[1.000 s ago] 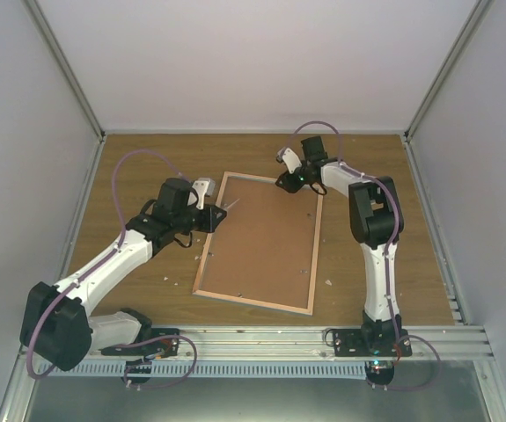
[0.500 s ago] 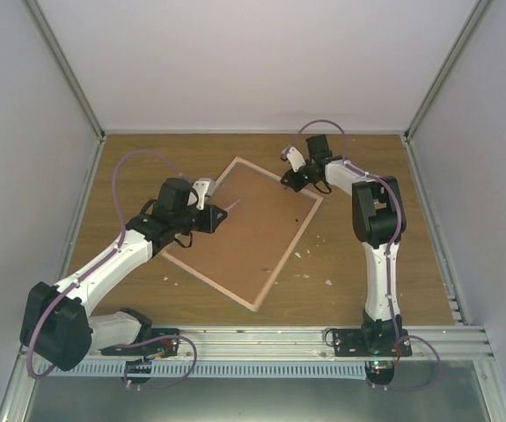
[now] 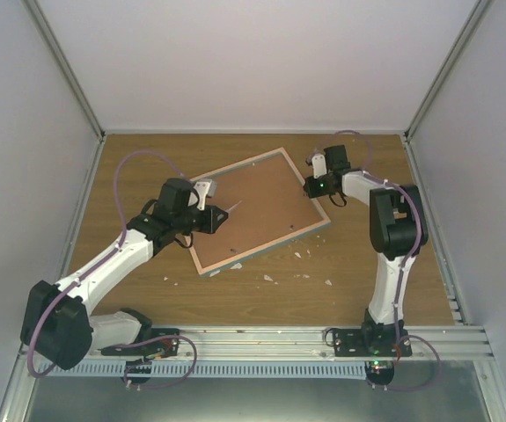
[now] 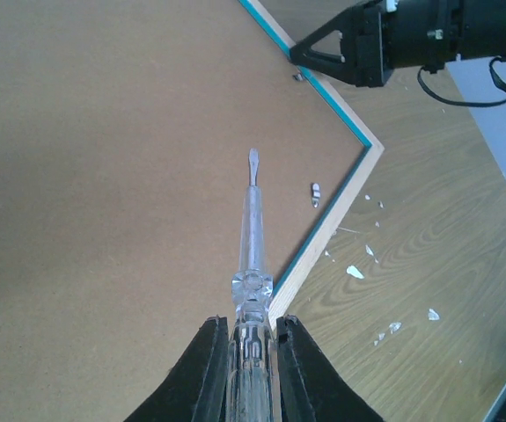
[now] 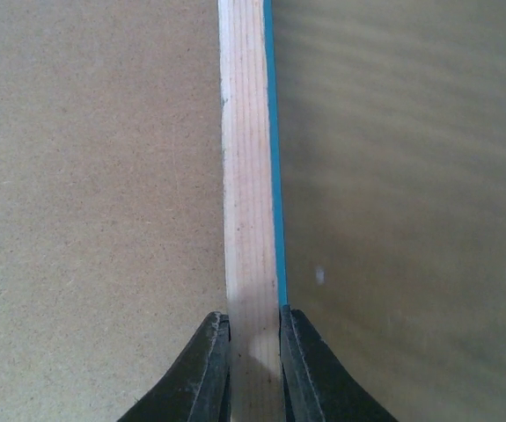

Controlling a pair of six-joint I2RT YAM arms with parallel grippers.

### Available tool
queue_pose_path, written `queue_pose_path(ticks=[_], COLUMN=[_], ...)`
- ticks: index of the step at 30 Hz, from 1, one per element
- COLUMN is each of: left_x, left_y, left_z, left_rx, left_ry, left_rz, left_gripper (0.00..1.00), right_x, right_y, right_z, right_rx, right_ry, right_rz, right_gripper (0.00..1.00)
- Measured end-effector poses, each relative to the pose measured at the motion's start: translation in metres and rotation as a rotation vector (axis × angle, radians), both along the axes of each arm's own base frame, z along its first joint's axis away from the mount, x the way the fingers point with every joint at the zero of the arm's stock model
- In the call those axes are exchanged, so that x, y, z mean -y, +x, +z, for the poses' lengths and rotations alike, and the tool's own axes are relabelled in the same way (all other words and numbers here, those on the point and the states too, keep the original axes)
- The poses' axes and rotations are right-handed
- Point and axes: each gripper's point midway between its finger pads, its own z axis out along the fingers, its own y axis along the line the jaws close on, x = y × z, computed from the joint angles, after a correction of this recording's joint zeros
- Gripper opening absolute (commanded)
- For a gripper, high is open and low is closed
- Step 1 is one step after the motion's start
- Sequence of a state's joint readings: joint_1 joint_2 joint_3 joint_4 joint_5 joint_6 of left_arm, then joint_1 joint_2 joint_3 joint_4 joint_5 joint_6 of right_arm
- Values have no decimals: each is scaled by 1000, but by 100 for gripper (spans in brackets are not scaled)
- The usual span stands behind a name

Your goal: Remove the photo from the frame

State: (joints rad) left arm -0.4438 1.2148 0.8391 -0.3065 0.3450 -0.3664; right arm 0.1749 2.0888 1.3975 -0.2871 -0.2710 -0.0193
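Currently, the thin turquoise rectangular frame is laid back-up on the wooden tabletop, its rim pinched by the right claw; over it, a clear plastic screwdriver is gripped by the left claw.

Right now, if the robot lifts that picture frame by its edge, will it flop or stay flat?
The frame probably won't flop: its wooden rim looks straight and its board back rigid. It seems thin, so likely light enough for the right gripper pinching it. Pale chips beside it hint something brittle.
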Motion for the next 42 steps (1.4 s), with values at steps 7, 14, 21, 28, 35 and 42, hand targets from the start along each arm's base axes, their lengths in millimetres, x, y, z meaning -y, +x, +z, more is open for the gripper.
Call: queue_pose_path(ticks=[7,14,21,28,35,42], left_x=[12,38,62,70,85,101], left_y=[-5,-18,-27,-26,-28,-19], left_z=[-12,-28,-49,-59,-74,-84], left_rx=[-38,-83,-133,-147,-172,-179], left_ry=[5,22,52,68,94,114], left_rz=[-42,-125,-195,-219,-259,-290], left_gripper=[0,0,0,0,0,0], right_x=[10,-8,-40,-53,-49,-53], right_y=[-44,-85,-142,-170,-166,-133], right_z=[-1,-3,-10,-6,-2,16], right_rx=[-54,-96,-191,-249,-226,-157], right_ry=[26,82,155,219,214,230], right_rz=[-119,-186,-165,-129,-146,-136], right_gripper=[2,16,29,32,38,38])
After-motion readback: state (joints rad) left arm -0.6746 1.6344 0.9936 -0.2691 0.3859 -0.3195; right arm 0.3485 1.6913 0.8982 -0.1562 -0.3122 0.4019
